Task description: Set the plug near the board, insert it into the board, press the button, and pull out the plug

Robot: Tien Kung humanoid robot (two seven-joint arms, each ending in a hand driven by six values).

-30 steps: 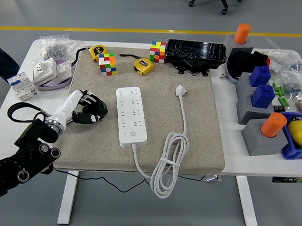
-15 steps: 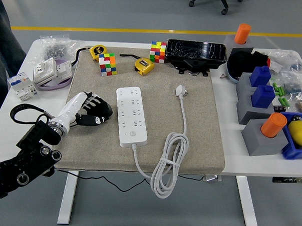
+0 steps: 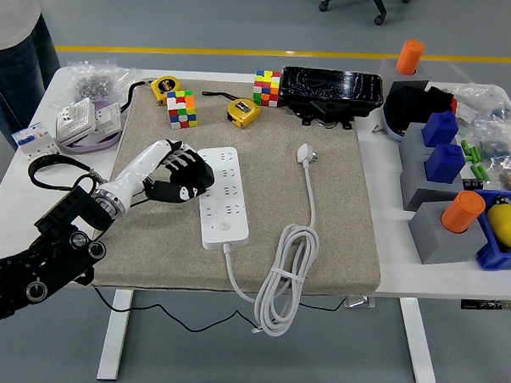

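A white power strip lies lengthwise in the middle of the beige mat, its round button near the front end. Its white plug rests on the mat to the right of the strip, pins up, with the cable running down to a tied coil at the mat's front edge. My left hand hovers at the strip's left edge, fingers loosely curled and holding nothing. The right arm is out of the picture.
Two colour cubes, two yellow tape measures and a black device sit along the mat's back. Sockets and bags lie at the left; blue, grey and orange blocks crowd the right. A person stands at the far left.
My left hand has moved right and a little away from me, from the mat's left part to the strip's left edge. The person has stepped further into view at the top left.
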